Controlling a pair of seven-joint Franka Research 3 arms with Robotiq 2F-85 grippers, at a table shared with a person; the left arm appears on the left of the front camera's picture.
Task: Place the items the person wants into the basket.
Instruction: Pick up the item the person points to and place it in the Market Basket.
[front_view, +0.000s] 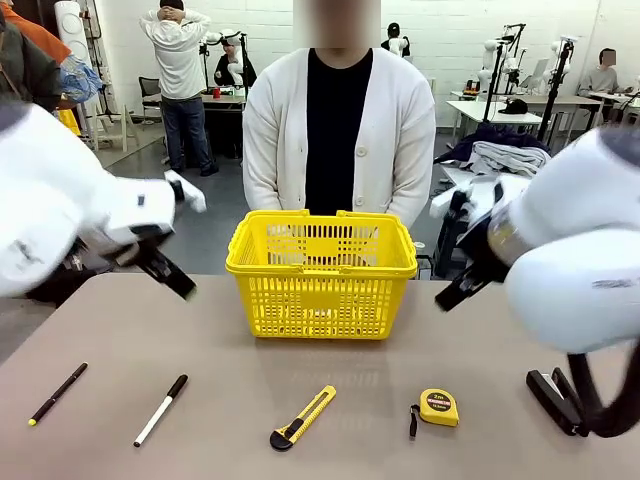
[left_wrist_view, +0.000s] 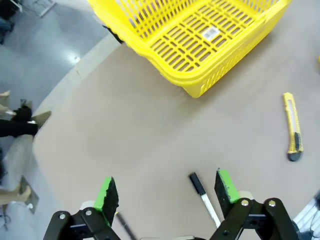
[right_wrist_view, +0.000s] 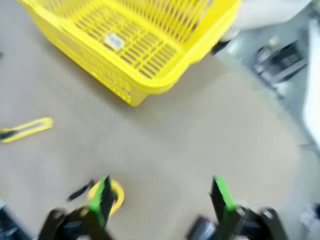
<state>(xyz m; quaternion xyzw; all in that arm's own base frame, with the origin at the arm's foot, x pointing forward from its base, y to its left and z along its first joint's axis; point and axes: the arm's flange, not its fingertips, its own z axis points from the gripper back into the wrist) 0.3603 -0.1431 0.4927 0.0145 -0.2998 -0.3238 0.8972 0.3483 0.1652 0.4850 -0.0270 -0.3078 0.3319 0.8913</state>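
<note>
Marker (left_wrist_view: 204, 197) | on table (left_wrist_view: 150, 125), seen between spread left jaws, untouched

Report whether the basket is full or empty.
Empty: the basket holds only its small label; pen, marker and tape measure lie on the table.

Left arm (front_view: 60, 215) enters from left side, raised above surface, wrist angled down. Jaws spread wide, empty, green pads (left_wrist_view: 106, 192) well apart. Right arm (front_view: 575, 260) enters from right side, likewise raised. Jaws wide apart, empty, pads (right_wrist_view: 101, 196) hovering above surface.
</note>
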